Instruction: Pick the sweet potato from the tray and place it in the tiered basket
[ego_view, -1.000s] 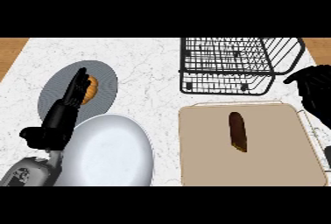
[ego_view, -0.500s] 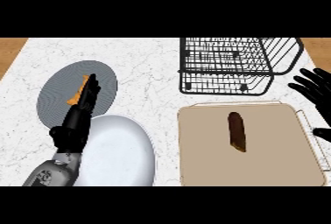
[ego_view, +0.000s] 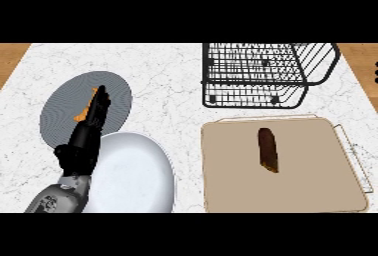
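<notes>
Lying lengthwise on the beige tray (ego_view: 295, 200), the dark sweet potato (ego_view: 268, 150) is untouched. Beyond the tray stands the black wire tiered basket (ego_view: 266, 75) on the marble counter (ego_view: 170, 65). The left hand (ego_view: 87, 135), fingers straight, stretches over a grey plate (ego_view: 66, 115) holding an orange item (ego_view: 87, 106), beside a white plate (ego_view: 140, 175). Only a dark sliver of the right hand (ego_view: 375, 72) shows at the right edge; its fingers cannot be judged.

The left hand (ego_view: 87, 134) rises from the lower left on a grey forearm (ego_view: 59, 196), its black fingers (ego_view: 99, 102) held straight and together, pointing up the view, with the thumb set off at the wrist side. Of the right hand (ego_view: 375, 74), only a small dark bit shows at the right edge, too little to tell how its fingers stand.
</notes>
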